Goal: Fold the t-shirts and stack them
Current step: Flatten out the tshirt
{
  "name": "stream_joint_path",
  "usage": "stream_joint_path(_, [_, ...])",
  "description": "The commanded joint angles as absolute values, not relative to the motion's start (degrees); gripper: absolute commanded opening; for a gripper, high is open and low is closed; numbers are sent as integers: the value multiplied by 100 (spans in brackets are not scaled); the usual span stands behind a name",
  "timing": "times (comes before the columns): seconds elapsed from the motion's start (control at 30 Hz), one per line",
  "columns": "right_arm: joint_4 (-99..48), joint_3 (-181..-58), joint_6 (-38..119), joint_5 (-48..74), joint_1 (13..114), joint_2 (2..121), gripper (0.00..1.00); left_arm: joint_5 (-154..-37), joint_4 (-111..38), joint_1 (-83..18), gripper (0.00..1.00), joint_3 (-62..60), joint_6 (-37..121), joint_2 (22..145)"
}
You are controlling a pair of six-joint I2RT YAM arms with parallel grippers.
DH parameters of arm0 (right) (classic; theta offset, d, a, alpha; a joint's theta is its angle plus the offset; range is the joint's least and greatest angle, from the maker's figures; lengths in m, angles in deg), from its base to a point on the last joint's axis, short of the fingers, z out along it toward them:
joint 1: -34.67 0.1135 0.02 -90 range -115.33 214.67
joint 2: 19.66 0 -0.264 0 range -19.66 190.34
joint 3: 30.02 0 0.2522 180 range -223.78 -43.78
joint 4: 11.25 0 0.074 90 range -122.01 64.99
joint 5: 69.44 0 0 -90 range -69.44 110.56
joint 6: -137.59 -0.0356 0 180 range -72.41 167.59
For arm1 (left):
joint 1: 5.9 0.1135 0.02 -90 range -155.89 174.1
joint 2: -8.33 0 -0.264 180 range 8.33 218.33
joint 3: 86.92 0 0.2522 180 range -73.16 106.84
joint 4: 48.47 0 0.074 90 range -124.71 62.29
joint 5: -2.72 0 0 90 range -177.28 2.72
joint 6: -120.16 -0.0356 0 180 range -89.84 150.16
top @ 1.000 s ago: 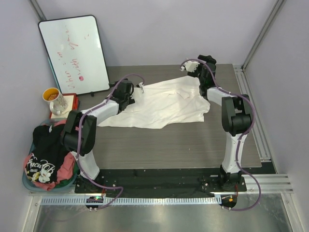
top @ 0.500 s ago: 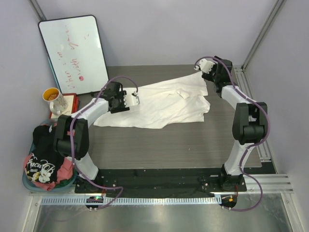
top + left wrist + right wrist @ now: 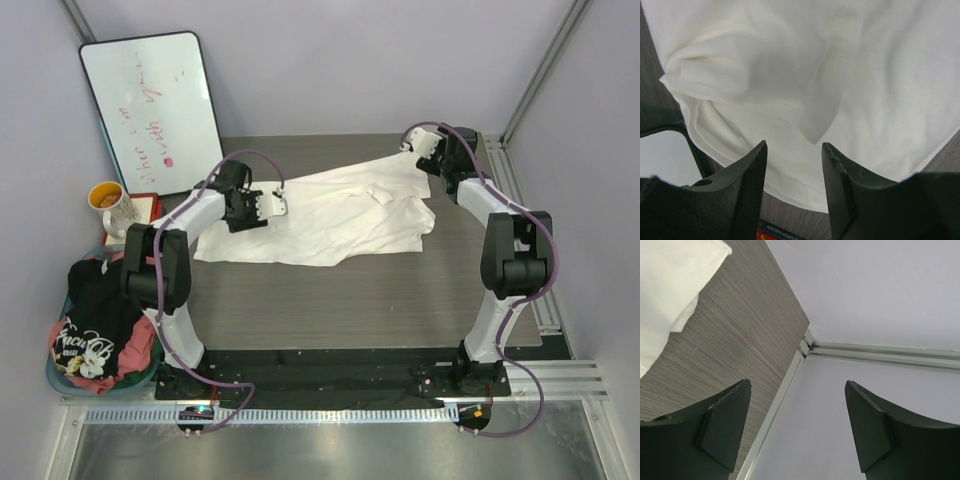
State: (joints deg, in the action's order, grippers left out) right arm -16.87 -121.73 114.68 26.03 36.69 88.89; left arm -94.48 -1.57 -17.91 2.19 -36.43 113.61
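A large white t-shirt (image 3: 330,215) lies spread and wrinkled across the back half of the dark table (image 3: 350,300). My left gripper (image 3: 258,208) hangs over its left edge. In the left wrist view the left gripper (image 3: 794,145) is open, its jaws partly apart above the white t-shirt (image 3: 865,75), with no fabric between them. My right gripper (image 3: 428,152) is by the shirt's far right corner. It (image 3: 797,382) is open and empty, facing the wall, with the white t-shirt (image 3: 670,290) off to its left. A black t-shirt (image 3: 85,325) with pale lettering and a pink-red one (image 3: 140,345) sit in the basket.
A teal-rimmed laundry basket (image 3: 58,385) stands off the table's left near corner. A whiteboard (image 3: 155,110) leans at the back left, with a mug (image 3: 115,205) on a red book (image 3: 148,208) beside it. Metal rails (image 3: 520,230) run along the table's right edge.
My left gripper's jaws have narrowed and the gripper lowered over the shirt's edge. My right arm swung right toward the back corner. The shirt's far right corner still lies in about the same place.
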Motion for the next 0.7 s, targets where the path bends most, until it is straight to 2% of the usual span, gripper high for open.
stream_joint_path(0.0, [-1604,-12200,11377,2697,3652,8607,81,-9809,404,-1767,48,418,-3734,11249])
stream_joint_path(0.23, [-1613,-12323,11342,2689,3643,8695,81,-9871,484,-1758,49,480,-3611,11380])
stream_joint_path(0.67, [-1719,-12420,11298,2671,3643,8721,81,-9467,-421,-1759,50,383,-3435,11820])
